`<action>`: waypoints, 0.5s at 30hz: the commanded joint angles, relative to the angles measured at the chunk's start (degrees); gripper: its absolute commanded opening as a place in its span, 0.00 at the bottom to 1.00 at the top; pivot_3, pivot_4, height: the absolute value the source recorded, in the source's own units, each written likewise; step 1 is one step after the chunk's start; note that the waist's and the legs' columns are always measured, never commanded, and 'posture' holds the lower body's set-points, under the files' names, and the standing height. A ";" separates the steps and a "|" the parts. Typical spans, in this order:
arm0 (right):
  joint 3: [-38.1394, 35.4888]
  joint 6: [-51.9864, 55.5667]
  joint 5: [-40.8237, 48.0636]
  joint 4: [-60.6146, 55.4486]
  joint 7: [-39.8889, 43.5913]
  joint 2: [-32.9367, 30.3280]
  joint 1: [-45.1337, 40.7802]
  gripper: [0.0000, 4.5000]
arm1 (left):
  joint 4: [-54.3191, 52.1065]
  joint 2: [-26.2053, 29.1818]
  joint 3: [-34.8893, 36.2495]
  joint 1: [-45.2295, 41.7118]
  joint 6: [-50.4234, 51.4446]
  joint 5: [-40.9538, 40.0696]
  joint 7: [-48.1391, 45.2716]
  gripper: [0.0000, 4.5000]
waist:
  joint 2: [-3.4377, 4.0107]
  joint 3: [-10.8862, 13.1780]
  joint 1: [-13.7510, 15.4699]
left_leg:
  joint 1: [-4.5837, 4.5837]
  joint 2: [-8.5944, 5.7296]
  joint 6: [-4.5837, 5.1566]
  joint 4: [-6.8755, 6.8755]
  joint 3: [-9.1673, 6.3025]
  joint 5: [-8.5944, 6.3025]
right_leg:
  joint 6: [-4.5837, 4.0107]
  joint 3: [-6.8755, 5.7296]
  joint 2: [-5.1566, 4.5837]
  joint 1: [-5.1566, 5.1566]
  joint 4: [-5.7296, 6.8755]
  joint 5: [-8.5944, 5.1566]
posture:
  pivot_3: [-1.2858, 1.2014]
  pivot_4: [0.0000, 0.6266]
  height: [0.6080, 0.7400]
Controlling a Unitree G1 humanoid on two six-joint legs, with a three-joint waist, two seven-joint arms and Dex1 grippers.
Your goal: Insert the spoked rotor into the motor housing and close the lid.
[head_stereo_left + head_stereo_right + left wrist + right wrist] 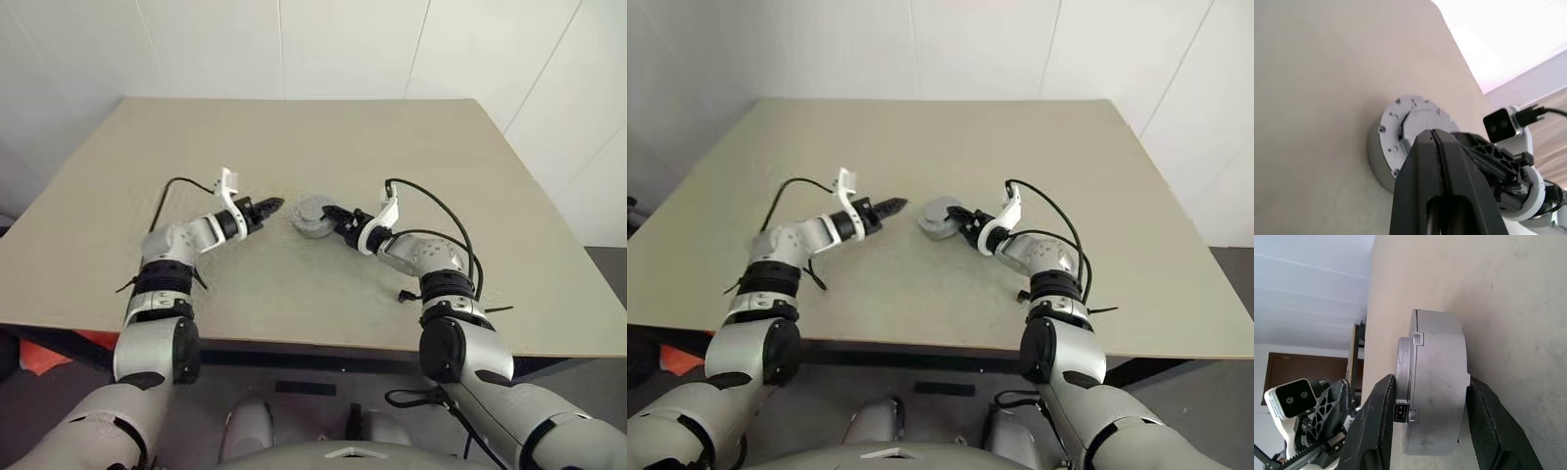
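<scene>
The motor housing (310, 221), a squat round silver-grey cup, stands on the table's middle. A flat grey lid (1422, 117) lies on top of it, covering the inside. The spoked rotor is hidden. My right gripper (330, 215) reaches in from the right, one black finger (1382, 416) on top of the lid and the other under the housing, shut on it. My left gripper (272, 206) hovers just left of the housing, raised a little off the table, pointing at it. Its fingers (1422, 161) are pressed together with nothing between them.
The beige table (294, 147) stretches wide behind and to both sides of the housing, ending at a white wall. Black cables loop over both forearms. The table's front edge runs just below my elbows.
</scene>
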 commanded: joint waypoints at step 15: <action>-8.11 4.59 10.49 -4.75 -6.45 -0.51 -5.73 0.46 | 1.20 -0.48 9.07 1.66 -3.90 -6.35 7.91 0.00 | -0.07 0.24 0.35 | -0.42 0.06 0.01 0.59 -0.07 -0.01 | 0.10 -0.22 -0.13 -0.15 0.10 0.15 | 0.52 0.00 1.00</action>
